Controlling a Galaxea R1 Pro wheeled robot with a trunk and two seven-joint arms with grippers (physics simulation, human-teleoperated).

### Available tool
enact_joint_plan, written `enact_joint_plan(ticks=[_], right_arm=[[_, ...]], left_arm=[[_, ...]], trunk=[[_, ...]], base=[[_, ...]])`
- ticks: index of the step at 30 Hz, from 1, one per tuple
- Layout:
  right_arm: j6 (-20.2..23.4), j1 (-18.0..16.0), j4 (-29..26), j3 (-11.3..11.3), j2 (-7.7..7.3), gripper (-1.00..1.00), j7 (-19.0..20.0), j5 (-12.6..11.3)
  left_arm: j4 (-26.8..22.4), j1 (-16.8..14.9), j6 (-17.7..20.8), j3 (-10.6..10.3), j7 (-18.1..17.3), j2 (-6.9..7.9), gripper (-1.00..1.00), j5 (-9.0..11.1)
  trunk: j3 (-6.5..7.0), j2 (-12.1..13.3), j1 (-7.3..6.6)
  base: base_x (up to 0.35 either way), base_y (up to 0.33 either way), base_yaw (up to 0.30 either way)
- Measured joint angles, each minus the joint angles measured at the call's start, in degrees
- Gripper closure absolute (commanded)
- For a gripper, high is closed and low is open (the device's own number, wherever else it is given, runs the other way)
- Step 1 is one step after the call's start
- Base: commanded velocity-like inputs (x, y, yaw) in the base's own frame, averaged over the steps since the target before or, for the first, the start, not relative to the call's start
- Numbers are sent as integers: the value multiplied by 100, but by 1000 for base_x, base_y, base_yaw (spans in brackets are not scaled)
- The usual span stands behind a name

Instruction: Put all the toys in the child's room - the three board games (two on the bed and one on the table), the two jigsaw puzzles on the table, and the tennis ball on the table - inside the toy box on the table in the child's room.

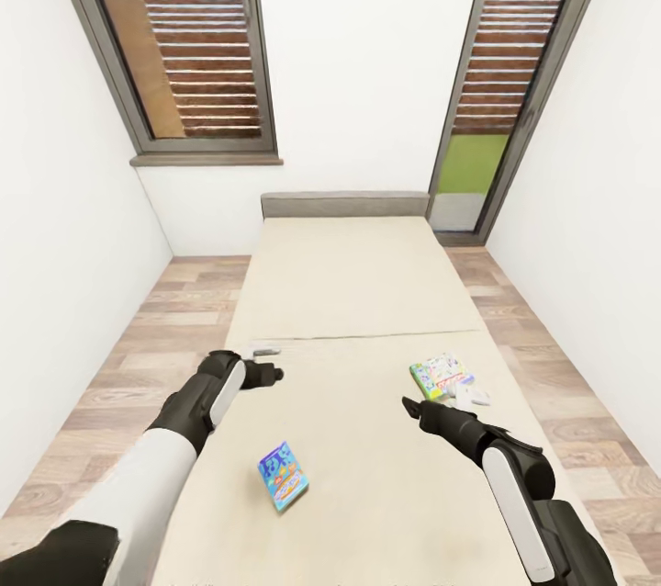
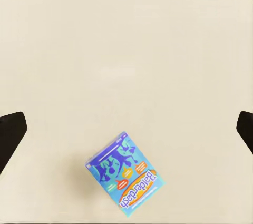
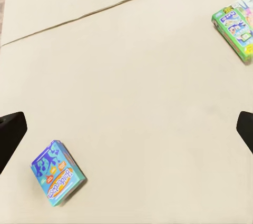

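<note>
Two board games lie flat on the beige bed point(image 1: 349, 292). The small blue one point(image 1: 283, 476) point(image 2: 126, 174) point(image 3: 57, 173) rests near the foot, between my two arms. A green-white-red one point(image 1: 441, 377) point(image 3: 236, 28) lies toward the bed's right edge. My left gripper point(image 1: 274, 375) point(image 2: 126, 129) hovers open above the mattress, up-bed and slightly left of the blue box, holding nothing. Just short of the green box, my right gripper point(image 1: 410, 405) point(image 3: 126, 129) hangs open and empty. The table, toy box, puzzles and tennis ball are out of view.
A short grey headboard point(image 1: 344, 204) stands against the white far wall. Tall grey-framed windows point(image 1: 184, 35) point(image 1: 514, 72) flank it. Wood-plank floor point(image 1: 156, 329) runs along both sides of the bed, with white walls close on either side.
</note>
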Motion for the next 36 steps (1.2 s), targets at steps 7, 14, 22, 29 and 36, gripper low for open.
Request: enact_joint_plan(ticks=[7,14,22,29,36], right_arm=[[5,0,0,0,-7,-100,-7,2],[10,-5,2,0,0,-100,-8,2],[14,-1,2,-7,7,-100,3,-12],[14,-7,2,-9,12,-100,7,-24],[16,-9,2,-9,6,-100,6,-25]], left_arm=[[1325,-820,-677,24,22,-2,-100,6],[1611,-939,-977,30,27,-20,-100,-2],[1649,-950,-1023,24,27,-21,-100,-7],[1652,-951,-1030,8,27,-41,-100,-14],[1607,-976,-998,8,33,-238,-100,-5]], trunk=[[-66,-1,0],[-132,-1,0],[-206,-1,0],[-272,-1,0],[-338,-1,0]], base=[[0,0,0],[0,0,0],[0,0,0],[0,0,0],[0,0,0]])
